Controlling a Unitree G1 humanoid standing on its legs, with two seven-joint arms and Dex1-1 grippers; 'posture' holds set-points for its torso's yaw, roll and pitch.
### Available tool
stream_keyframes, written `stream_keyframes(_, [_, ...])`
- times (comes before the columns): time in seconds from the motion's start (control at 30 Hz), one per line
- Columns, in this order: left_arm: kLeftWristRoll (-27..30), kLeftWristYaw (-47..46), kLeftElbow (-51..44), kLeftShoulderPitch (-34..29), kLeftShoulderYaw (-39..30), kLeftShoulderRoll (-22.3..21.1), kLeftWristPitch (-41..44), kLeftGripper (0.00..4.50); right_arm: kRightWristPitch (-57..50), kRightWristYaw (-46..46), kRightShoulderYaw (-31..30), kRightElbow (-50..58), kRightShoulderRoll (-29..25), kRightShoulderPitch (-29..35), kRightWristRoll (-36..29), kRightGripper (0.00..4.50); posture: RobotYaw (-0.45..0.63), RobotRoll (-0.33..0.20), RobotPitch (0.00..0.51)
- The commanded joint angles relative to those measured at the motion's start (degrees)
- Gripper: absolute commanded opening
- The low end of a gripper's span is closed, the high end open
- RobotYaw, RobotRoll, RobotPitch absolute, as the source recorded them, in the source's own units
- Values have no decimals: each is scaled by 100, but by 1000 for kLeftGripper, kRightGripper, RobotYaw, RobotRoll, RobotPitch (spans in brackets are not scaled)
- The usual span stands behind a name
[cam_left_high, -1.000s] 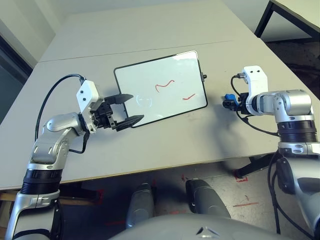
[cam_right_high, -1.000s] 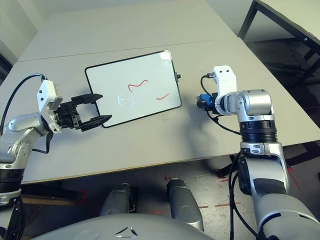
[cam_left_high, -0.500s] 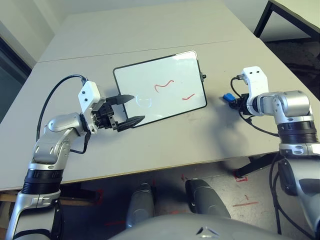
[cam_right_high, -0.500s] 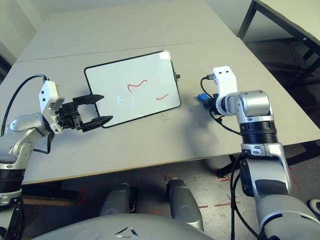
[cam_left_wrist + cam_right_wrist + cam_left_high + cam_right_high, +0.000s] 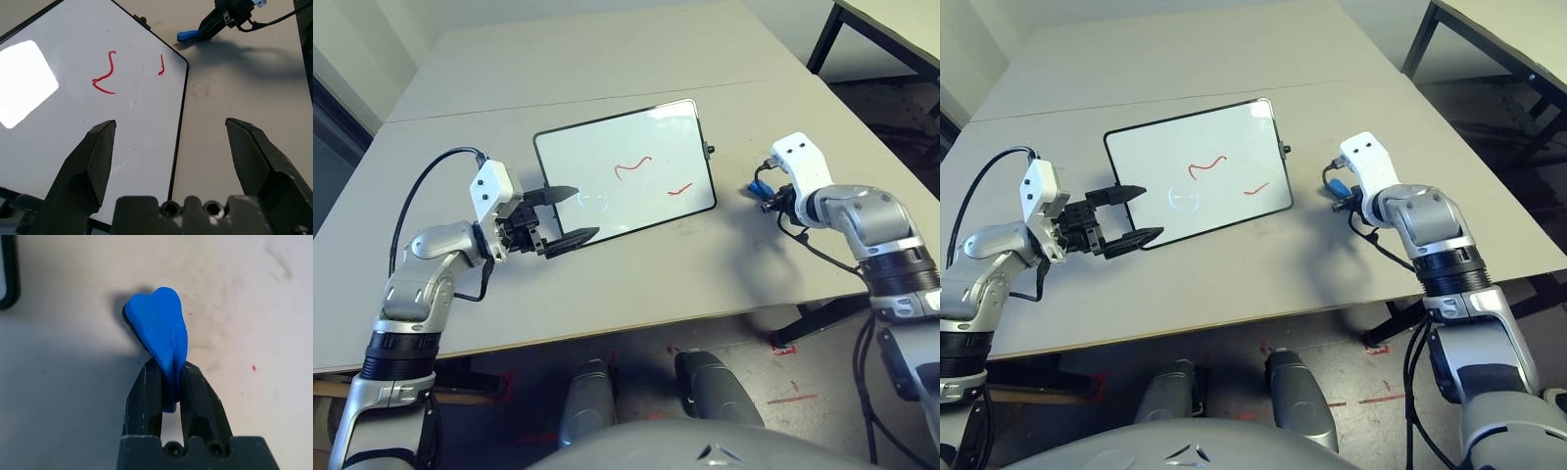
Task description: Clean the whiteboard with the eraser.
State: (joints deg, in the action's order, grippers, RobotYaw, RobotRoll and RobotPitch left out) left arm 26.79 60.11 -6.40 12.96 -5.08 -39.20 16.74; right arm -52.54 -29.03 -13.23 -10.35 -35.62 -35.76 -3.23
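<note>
The whiteboard (image 5: pixel 607 147) lies flat mid-table, black-framed, with two red squiggles (image 5: pixel 634 166) on it. To its right, my right gripper (image 5: pixel 166 364) is shut on the eraser (image 5: pixel 164 333), a small blue block pinched at one end, its free end sticking out over the table and casting a shadow. From the head the eraser (image 5: pixel 760 188) sits just right of the board's side clip. My left gripper (image 5: pixel 582 211) hangs open at the board's near left corner, one finger above the white surface, nothing between its fingers (image 5: pixel 95 152).
The grey table (image 5: pixel 685 274) has a seam running across behind the board, and its front edge lies close below both arms. A second table with dark legs (image 5: pixel 822 44) stands at the back right. A black cable (image 5: pixel 421 191) loops off my left wrist.
My right gripper has gone from open around the eraser to shut on it, and it has turned a little in place. The left arm has barely moved.
</note>
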Motion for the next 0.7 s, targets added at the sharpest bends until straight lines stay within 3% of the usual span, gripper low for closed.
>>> stream_keyframes(0.03, [-101, -6, 3, 32, 85, -4, -60, 4500, 414, -201, -407, 221, -218, 5, 400, 326, -118, 0, 85])
stream_keyframes(0.23, [-144, 2, 76, 43, -28, -124, -101, 4500, 1322, -483, -1025, 518, -903, -421, 1481, 326, -117, 0, 86])
stream_keyframes(0.37, [-162, -6, 106, 58, -67, -163, -121, 4500, 1626, -683, -1172, 831, -1033, -817, 2033, 325, -117, 0, 87])
stream_keyframes(0.7, [-260, -25, 334, 160, -121, -262, -241, 4500, 2010, -1047, -1643, 1523, -398, -1290, 3126, 322, -120, 0, 91])
